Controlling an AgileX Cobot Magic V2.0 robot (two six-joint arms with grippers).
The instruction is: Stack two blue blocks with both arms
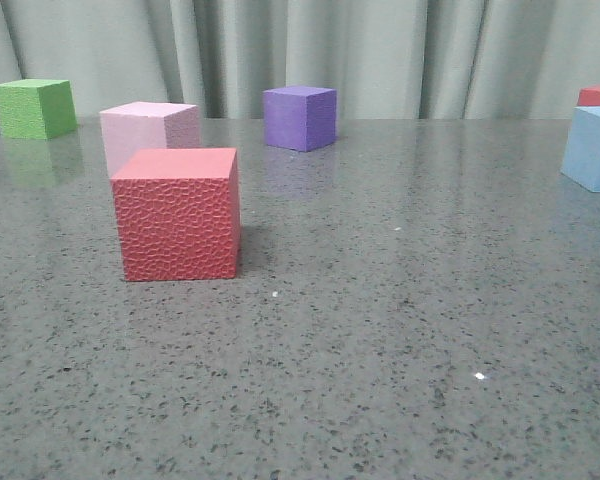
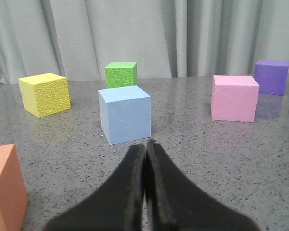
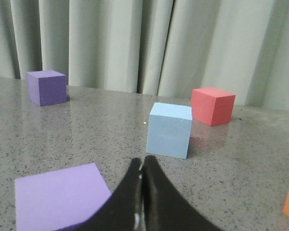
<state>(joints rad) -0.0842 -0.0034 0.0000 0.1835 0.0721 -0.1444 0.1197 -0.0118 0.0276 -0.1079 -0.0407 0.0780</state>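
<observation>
We find the left arm's black angular gripper with its fingers pressed together, holding nothing. The right arm's black angular gripper is likewise fully closed and empty.

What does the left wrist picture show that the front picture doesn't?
Only the left wrist view shows the left arm's closed fingers, a blue block just ahead of them, a yellow cube and an orange cube. Only the front view shows the textured red cube. Both show the green cube, pink cube and purple cube.
</observation>
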